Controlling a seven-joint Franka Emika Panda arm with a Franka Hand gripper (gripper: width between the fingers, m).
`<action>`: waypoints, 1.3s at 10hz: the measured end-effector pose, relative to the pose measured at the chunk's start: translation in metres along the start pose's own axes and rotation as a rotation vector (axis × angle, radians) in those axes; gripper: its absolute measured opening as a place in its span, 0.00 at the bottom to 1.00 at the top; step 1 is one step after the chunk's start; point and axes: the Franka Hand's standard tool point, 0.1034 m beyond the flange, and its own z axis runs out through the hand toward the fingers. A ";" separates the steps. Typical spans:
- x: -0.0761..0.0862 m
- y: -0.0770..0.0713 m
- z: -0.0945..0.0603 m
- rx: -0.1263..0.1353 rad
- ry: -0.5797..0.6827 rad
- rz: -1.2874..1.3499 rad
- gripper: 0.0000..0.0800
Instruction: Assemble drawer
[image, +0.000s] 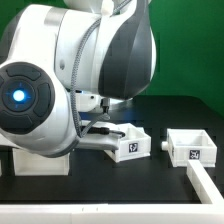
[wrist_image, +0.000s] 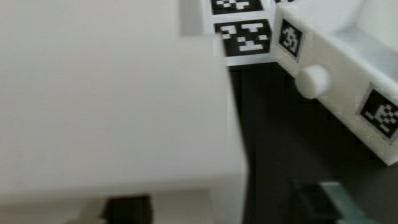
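Arm is low over the surface and hides most of the casing, which sits at the exterior view's left. One tray stands just beside it toward the exterior view's right, tag facing the camera. A second tray stands further right, apart from the first. Both trays are upright, open tops up, and outside the casing, so no insertion is done yet. In the wrist view the casing's broad white face fills much of the frame. A tray with a round knob lies alongside it, a dark strip of surface between them. I judge this to be the nearer tray. The tool shows as two blurred dark tips set wide apart, one over the casing's white face, one over the bare surface. Nothing is held; contact with the casing cannot be told. Step in hand, as I read it: lining up on the casing or the nearer tray ahead of a grasp. The next move calls for closing on a wall, then squaring the tray to the casing's open side, which neither view shows, and sliding it in level.
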 end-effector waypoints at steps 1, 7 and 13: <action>0.000 0.000 0.000 0.000 0.000 0.000 0.24; 0.000 0.000 -0.001 0.001 0.003 -0.001 0.04; -0.041 0.001 -0.069 0.019 0.409 -0.075 0.04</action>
